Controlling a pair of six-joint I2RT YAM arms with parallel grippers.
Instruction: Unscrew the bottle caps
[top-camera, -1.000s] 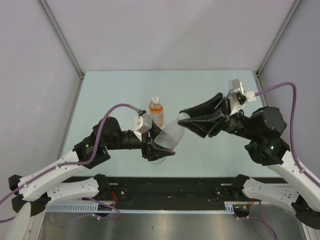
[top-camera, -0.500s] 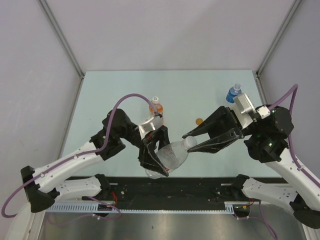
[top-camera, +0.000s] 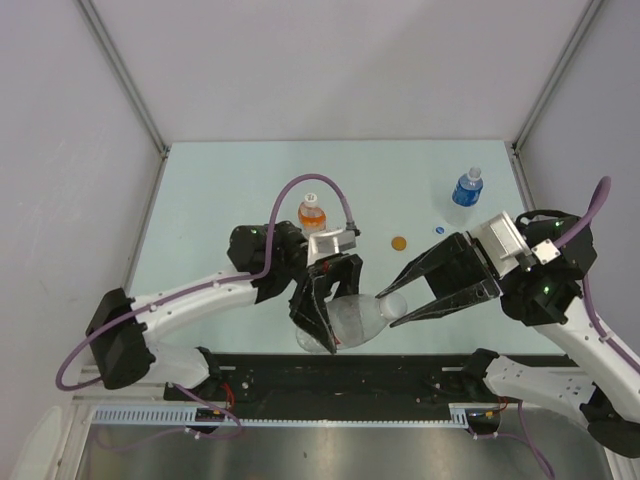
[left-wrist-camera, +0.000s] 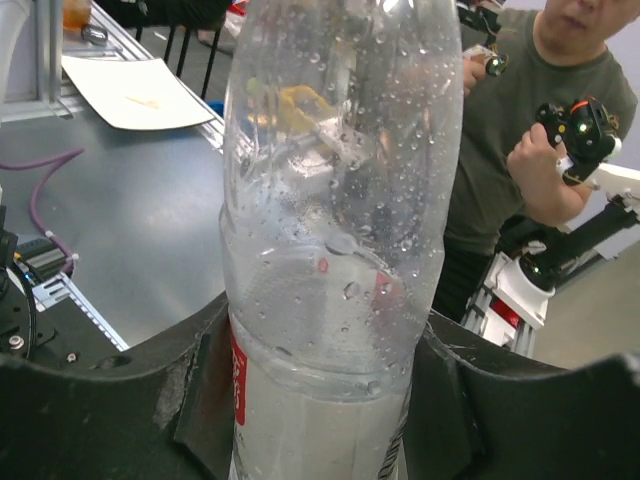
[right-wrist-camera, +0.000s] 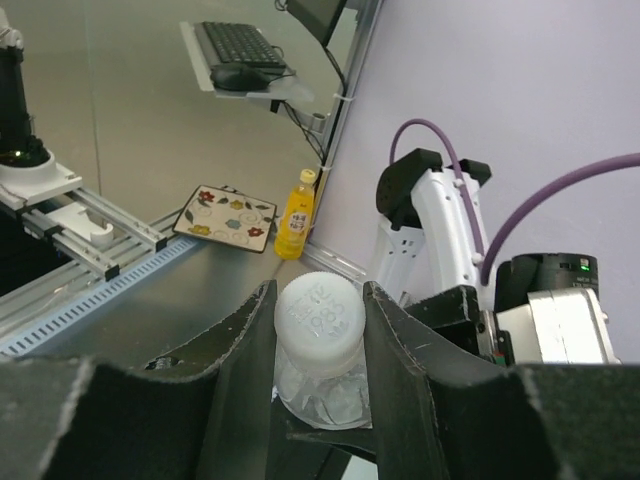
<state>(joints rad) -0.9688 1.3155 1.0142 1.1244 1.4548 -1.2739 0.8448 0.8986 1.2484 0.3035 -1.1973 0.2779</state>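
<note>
Left arm and right arm are built alike: smooth white shell links between chunky black joint housings; each carries a purple cable, round and glossy, running out from the wrist; a small green light glows on the black housing of the left arm, and another on the right; a silver-grey camera box is fixed to the left wrist, a paler one to the right. Left gripper and right gripper are matt black; their fingers are wedge-shaped, thick at the root and thin at the tip; the inner faces look scuffed, with pale grey worn edges.
</note>
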